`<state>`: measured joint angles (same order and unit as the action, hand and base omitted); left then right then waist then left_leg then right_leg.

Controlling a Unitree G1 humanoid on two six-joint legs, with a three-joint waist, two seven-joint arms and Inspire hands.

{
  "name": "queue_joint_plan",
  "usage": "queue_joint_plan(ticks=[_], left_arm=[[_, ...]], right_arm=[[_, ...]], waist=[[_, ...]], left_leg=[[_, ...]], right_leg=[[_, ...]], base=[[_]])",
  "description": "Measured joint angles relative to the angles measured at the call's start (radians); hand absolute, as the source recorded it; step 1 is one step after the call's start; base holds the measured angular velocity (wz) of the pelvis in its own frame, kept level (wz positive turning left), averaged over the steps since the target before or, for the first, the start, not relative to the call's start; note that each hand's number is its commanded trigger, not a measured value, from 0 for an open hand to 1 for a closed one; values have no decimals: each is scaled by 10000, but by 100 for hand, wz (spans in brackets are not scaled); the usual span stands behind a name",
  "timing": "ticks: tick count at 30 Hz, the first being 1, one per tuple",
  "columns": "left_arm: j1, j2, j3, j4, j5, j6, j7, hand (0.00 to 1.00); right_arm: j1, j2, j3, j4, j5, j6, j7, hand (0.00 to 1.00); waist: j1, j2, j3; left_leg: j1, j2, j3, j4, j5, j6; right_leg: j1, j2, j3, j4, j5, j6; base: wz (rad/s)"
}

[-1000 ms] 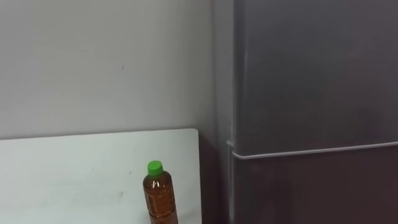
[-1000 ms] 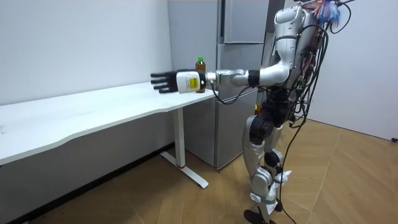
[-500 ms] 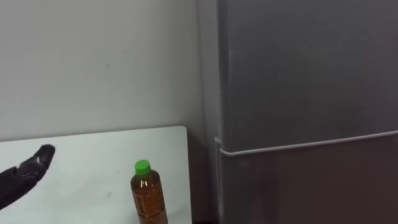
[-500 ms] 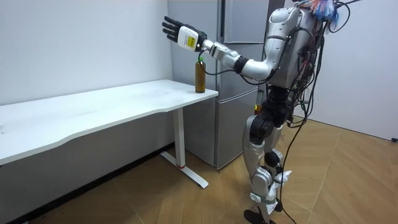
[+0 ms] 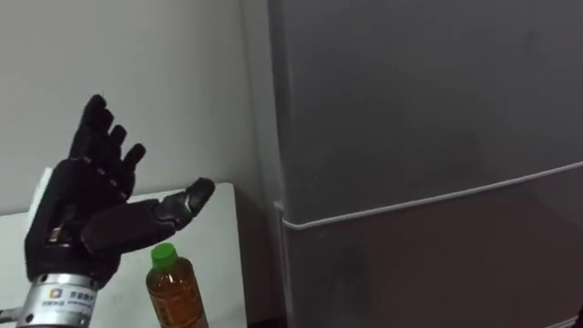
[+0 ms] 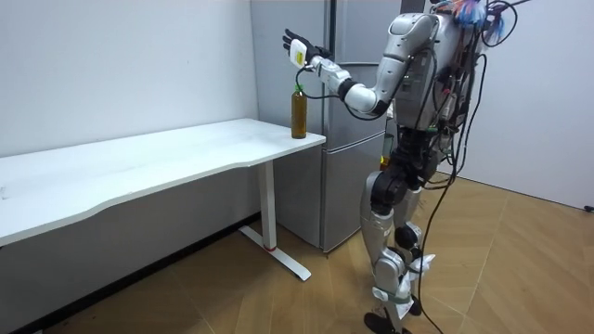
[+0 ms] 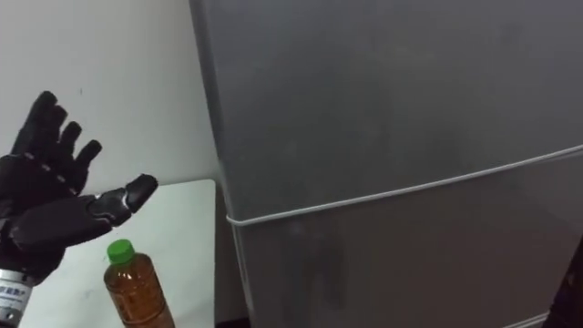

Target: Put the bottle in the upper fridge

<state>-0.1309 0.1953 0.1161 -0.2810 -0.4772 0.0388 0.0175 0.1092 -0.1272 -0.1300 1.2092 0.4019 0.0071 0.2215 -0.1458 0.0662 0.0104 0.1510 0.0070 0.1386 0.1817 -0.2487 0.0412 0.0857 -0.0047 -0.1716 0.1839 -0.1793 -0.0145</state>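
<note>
1. left hand (image 5: 86,214) is hovering at about 8 o'clock in the left eye view. its fingers are spreading straight toward 12 o'clock and its thumb is pointing toward 3 o'clock. it is released and grasping nothing.
2. the bottle (image 5: 175,292) is standing upright on the white surface (image 5: 221,255), close to the surface's end by the fridge. its green cap (image 5: 163,254) is on. it is sitting at about 5 o'clock from the palm, just under the thumb and not touching it.
3. the grey fridge (image 5: 410,109) is standing at 3 o'clock from the bottle, just beside the surface. both doors are looking closed, and a pale seam (image 5: 410,205) is running between the upper and the lower one.
4. in the room view the robot is standing upright before the fridge. its left arm is reaching up, and the hand is sitting at 12 o'clock from the cap, well above it.
5. the task is looking barely begun: the bottle is not yet grasped and the upper door is not yet opened.
6. the bottle is looking tall and narrow, so a spread hand dropping onto the cap or brushing its side could be tipping it. being so near the surface's edge, it could be rolling off to the floor.
7. a grip closing too high on the smooth plastic may be letting the bottle swing or slip.
8. carrying the bottle toward 3 o'clock with the upper door closed would be knocking it against the door. i cannot tell where the door's handle is.
</note>
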Motion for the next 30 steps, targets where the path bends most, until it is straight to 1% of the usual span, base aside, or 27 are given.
queue_joint_plan(ticks=[2, 4, 7, 8, 9, 10, 14, 18, 22, 26, 29, 30], left_arm=[[-13, -103, -126, 5, -3, 151, -118, 0], [-113, -174, -216, 66, -2, 458, -334, 0], [-224, -225, -288, 114, -27, 671, -498, 0], [-250, -236, -359, 114, -18, 683, -499, 0], [-296, -302, -400, 116, -18, 711, -529, 0], [-300, -293, -403, 142, -12, 717, -536, 0], [-300, -304, -441, 192, -15, 852, -717, 0], [-300, -305, -557, 192, -16, 898, -806, 0], [-303, -303, -639, 191, -15, 1040, -969, 0], [-394, -299, -651, 190, -20, 1084, -984, 0], [-596, -135, -726, 131, -14, 1258, -985, 0], [-639, -31, -740, 89, -14, 1317, -985, 0]], right_arm=[[-7, -4, -1, 0, 80, 58, -2, 0], [-55, -9, -2, 0, 76, 110, -1, 0], [-89, -35, 12, 12, 125, 174, 0, 0], [-86, -35, 23, 10, 171, 176, -1, 0], [-89, -46, 41, 10, 219, 181, -2, 0], [-101, -78, 80, 10, 218, 193, -1, 0], [-143, -125, 118, -2, 232, 376, 21, 0], [-176, -213, 306, 8, 285, 392, 107, 0], [-245, -229, 309, 134, 291, 394, 108, 0], [-425, -265, 314, 381, 261, 431, 102, 0], [-498, -319, 319, 410, 262, 597, 105, 0], [-507, -336, 324, 410, 262, 605, 113, 0]], waist=[[-104, 17, -4], [-148, 36, 3], [-196, 61, 21], [-214, 97, 4], [-219, 96, 6], [-213, 129, -16], [-215, 133, -20], [-211, 140, -24], [-212, 154, -24], [-226, 174, -30], [-232, 190, -37], [-231, 195, -40]], left_leg=[[-7, 4, 20, -4, 0, 0], [-13, 26, 92, -10, 0, -1], [-16, 59, 232, -8, 2, -3], [-17, 58, 239, -7, 2, -3], [-41, 57, 255, -8, 2, -3], [-57, 55, 251, -6, 2, -3], [-55, 53, 215, 3, 2, -3], [-59, 45, 203, 20, 2, -2], [-103, 43, 148, 38, 2, -1], [-187, 44, 99, 40, 2, 0], [-193, 27, -15, 60, 12, 15], [-193, 27, -25, 77, 13, 15]], right_leg=[[-1, 20, 57, 2, 1, -1], [-10, 46, 122, 11, 10, -16], [-34, 89, 269, 18, 37, -40], [-46, 90, 277, 24, 38, -40], [-112, 89, 298, 28, 38, -40], [-192, 84, 297, 27, 38, -38], [-209, 81, 298, 29, 63, -20], [-200, 69, 279, 20, 92, -12], [-196, 56, 192, -1, 115, -8], [-210, 59, 99, -12, 127, -15], [-182, 57, -6, 0, 138, -13], [-166, 51, -15, -3, 138, -13]], base=[[0], [-6], [-14], [-5], [0], [0], [0], [1], [6], [7], [11], [4]])
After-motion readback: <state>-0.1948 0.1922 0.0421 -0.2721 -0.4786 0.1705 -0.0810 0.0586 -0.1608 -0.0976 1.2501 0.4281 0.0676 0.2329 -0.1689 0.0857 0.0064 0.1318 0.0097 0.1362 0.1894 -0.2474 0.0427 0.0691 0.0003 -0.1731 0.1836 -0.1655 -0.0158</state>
